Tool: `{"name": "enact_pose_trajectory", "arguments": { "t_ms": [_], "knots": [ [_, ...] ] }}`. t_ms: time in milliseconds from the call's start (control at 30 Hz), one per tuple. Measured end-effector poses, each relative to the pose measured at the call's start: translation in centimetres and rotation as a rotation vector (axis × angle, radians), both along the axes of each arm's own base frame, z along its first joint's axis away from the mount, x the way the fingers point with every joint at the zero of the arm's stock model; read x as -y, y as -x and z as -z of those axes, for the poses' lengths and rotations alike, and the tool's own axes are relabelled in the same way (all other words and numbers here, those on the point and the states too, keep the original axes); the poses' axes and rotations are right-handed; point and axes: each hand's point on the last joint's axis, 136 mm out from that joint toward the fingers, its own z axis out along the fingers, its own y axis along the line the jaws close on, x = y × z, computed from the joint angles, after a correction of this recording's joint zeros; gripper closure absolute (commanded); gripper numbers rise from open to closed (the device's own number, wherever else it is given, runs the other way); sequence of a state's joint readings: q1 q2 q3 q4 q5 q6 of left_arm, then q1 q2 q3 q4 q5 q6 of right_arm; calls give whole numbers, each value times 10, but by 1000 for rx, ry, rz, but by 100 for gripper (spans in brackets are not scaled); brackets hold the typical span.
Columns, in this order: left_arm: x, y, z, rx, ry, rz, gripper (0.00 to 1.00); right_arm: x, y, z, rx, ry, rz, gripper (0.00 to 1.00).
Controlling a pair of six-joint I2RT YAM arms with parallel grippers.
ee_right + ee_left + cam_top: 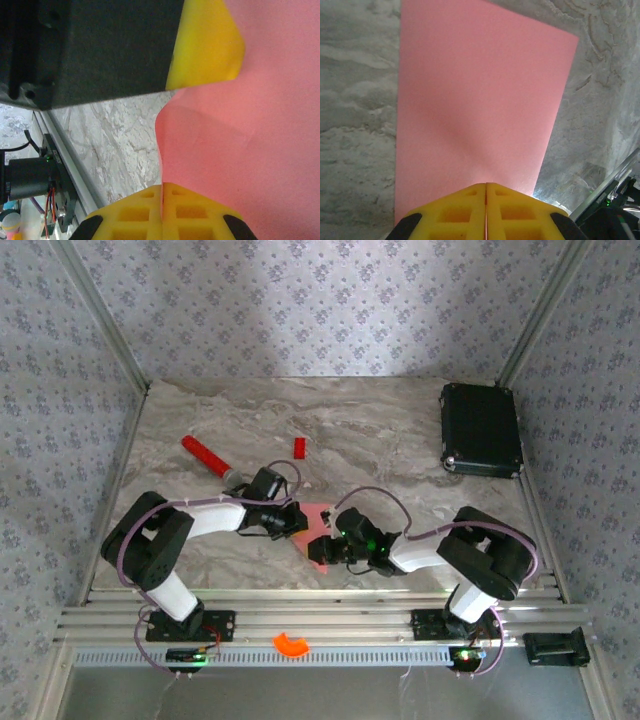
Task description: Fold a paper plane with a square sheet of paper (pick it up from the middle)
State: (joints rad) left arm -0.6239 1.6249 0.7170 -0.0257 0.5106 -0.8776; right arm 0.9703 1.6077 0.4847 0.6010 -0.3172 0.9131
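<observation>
- Marbled tabletop [400, 430], walled in by patterned paper, carries a black case [481, 428] at its far right corner.
- Well left of that case, and nearer the arm bases, is the square sheet of paper [318, 525], held between both claws.
- The left claw [485, 186] is closed and pinches one edge of the sheet. The right claw [162, 192] is also closed and nips another edge, so the paper buckles between them.
- Progress looks early: the sheet is gripped and shows one soft crease, but no pointed nose and no wings. Nearly all the folding seems left to do.
- A small red block [299, 446] and a red stick [205, 455] lie far left of the case, clear of the sheet.
- The likeliest hindrance is the two claws crowding each other over thin paper.
</observation>
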Motion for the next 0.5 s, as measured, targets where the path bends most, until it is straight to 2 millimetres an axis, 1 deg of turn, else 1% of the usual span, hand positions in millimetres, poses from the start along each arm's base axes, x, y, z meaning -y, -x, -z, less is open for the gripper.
{"name": "enact_pose_trajectory", "arguments": {
  "t_ms": [200,500],
  "knots": [
    [-1,0,2,2,-6,-1,94,2,-3,-2,5,-1,12,100],
    [-1,0,2,2,-7,-1,95,6,-7,1,-4,13,27,100]
  ]
}}
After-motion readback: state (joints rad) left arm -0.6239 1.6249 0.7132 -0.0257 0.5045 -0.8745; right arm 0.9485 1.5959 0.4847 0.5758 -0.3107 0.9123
